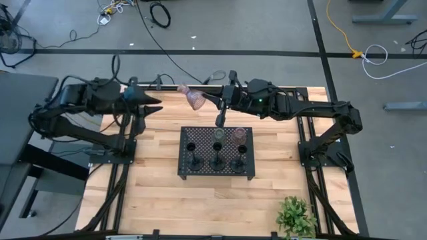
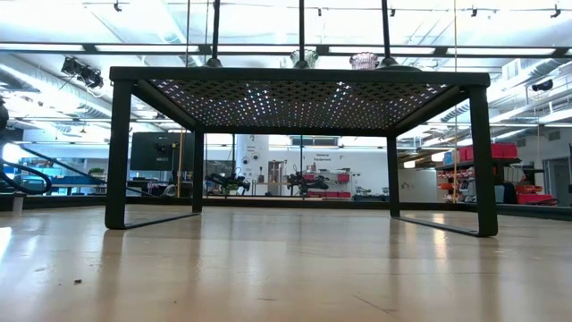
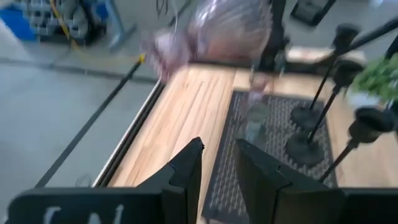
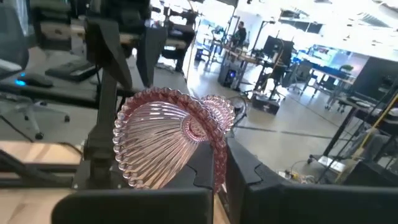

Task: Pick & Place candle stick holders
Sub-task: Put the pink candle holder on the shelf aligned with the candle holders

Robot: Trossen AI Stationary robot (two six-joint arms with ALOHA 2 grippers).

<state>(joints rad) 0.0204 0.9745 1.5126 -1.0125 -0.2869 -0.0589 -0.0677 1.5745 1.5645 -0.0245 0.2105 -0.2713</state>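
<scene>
- Left gripper [image 1: 157,107]: jaws a little apart, empty, the pink holder [image 1: 194,100] just beyond them.
- Right gripper [image 1: 212,99]: jaws clamped on the pink holder, held tilted above the counter [image 1: 160,180].
- Five holders stand on the tray [image 1: 217,152], below the right jaws.

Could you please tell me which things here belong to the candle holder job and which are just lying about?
Job:
- pink glass holder, in the right gripper's shut jaws
- pink holder, pale green holder on the tray
- three black holders
- black perforated tray

Lying about:
- leafy plant
- floor cables
</scene>
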